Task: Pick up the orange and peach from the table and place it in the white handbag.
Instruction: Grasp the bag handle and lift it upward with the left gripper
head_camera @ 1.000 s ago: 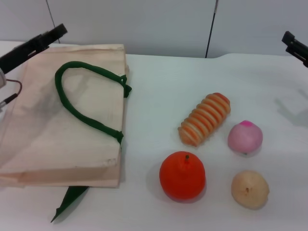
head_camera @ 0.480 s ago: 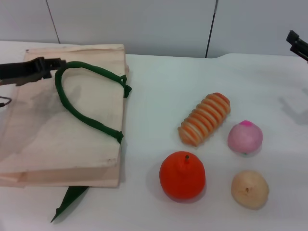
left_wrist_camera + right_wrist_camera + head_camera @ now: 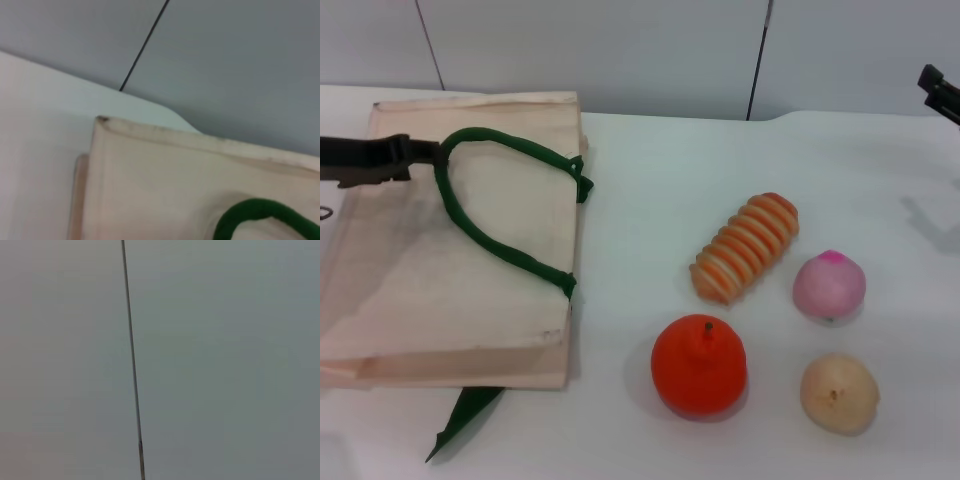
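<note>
the left gripper (image 3: 415,153) is reaching in from the left edge over the white handbag (image 3: 410,280), its dark tip lying just beside the near end of the green handle (image 3: 485,225) loop. whether its jaws are spread or pressed together cannot be told, since only a dark bar is showing. the handbag is lying flat on the table (image 3: 650,190) directly under those jaws, with a second green strap end (image 3: 465,418) poking out from beneath its near edge. the left wrist view is showing the bag's far corner (image 3: 105,125) and a curve of green handle (image 3: 260,215) against the grey wall.

the right gripper (image 3: 940,92) is hanging at the far right edge, well apart from everything; its jaw state cannot be told either, and its wrist view is showing only wall.

the orange (image 3: 699,365) is sitting on the table well to the right of the left jaws, beyond the bag's right edge. the peach (image 3: 829,285) is resting farther right, nearer the right gripper but still well below it. a ribbed orange-and-cream piece (image 3: 746,247) is lying between the orange and peach, toward the back, and a tan round fruit (image 3: 839,393) is sitting just in front of the peach.
</note>
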Robot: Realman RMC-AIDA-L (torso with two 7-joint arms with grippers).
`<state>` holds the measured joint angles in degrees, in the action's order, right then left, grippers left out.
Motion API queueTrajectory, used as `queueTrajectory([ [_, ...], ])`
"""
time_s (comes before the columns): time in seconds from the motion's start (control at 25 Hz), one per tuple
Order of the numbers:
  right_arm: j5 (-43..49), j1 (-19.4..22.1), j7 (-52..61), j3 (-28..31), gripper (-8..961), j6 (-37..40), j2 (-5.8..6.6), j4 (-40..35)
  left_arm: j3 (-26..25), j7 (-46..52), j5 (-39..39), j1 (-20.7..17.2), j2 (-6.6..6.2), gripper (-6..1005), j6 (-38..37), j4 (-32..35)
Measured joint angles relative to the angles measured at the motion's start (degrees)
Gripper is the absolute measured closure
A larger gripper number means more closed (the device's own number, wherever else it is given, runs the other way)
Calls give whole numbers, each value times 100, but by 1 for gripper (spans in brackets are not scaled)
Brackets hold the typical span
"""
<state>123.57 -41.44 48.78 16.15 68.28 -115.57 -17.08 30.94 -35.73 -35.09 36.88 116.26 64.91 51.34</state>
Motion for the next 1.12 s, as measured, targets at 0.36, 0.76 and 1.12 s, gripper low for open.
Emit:
queueTrajectory([
  [0.36, 0, -55, 0, 5, 80, -93, -9, 20, 0, -242, 25, 233, -4, 352, -339, -456],
  [0.76, 0, -90, 0, 2, 89, -96, -18, 31, -1, -290, 188, 376, -23, 353, -667, -823],
  [1.12, 0, -133, 0, 11, 97, -96, -18, 38, 0, -491, 410, 629, -23, 353, -1159, -1255],
])
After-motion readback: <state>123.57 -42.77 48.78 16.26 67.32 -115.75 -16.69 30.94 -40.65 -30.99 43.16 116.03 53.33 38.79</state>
